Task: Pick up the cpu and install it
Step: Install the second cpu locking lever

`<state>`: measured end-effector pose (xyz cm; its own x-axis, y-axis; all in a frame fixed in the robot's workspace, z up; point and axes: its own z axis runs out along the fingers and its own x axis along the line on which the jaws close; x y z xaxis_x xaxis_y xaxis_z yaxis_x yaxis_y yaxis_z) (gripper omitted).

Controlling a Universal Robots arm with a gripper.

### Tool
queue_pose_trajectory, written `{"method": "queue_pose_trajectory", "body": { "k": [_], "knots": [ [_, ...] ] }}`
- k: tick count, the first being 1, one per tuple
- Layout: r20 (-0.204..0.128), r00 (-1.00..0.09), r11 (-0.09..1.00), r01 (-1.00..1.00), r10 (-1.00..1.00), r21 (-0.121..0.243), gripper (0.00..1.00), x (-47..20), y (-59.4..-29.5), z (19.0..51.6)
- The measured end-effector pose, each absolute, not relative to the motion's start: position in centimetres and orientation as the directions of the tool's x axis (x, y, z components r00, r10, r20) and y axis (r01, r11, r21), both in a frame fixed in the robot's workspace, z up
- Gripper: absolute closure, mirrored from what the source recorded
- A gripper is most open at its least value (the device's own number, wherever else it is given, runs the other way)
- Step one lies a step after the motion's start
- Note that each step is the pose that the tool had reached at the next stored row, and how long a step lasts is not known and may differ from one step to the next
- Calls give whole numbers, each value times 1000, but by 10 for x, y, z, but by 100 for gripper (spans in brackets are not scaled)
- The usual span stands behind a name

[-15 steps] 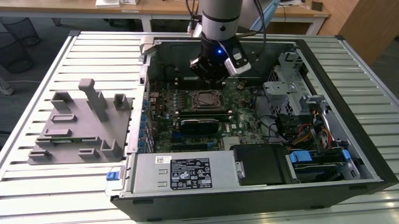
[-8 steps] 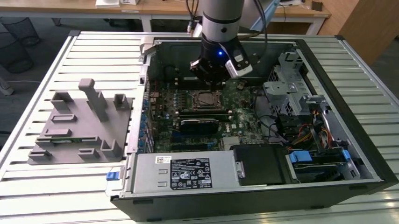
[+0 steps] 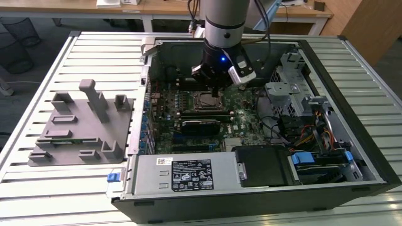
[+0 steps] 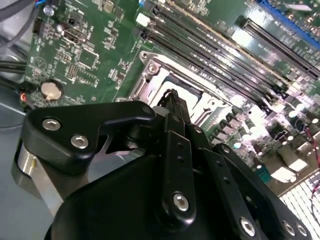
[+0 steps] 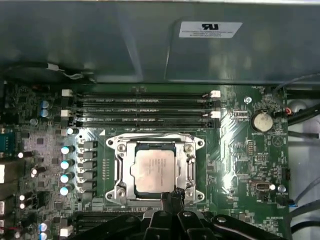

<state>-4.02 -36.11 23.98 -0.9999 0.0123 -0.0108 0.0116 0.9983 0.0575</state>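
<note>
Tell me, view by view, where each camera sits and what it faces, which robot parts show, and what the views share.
Exterior view: off the arm, raised, looking down into the open computer case; the arm and end effector hang over the socket.
First wrist view: on the arm, looking down at the cpu lying in the socket; end effector at its edge.
Second wrist view: on the arm, angled across the motherboard past the black end effector linkage.
Shared: the socket and memory slots.

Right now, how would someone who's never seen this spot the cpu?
Look inside the open computer case at the green motherboard. Below the long black memory slots sits a metal-framed socket; the cpu is the pale silvery square inside it.
</note>
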Motion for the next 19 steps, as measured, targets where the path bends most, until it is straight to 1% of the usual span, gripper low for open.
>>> {"method": "queue_pose_trajectory", "body": {
  "k": [3,10,19],
  "knots": [
    [1,-1000,998,12,12,57,89,-40,-362,239],
    [2,-1000,998,7,7,57,89,-41,-373,237],
    [2,-999,998,-38,-38,57,89,-46,-378,235]
  ]
}}
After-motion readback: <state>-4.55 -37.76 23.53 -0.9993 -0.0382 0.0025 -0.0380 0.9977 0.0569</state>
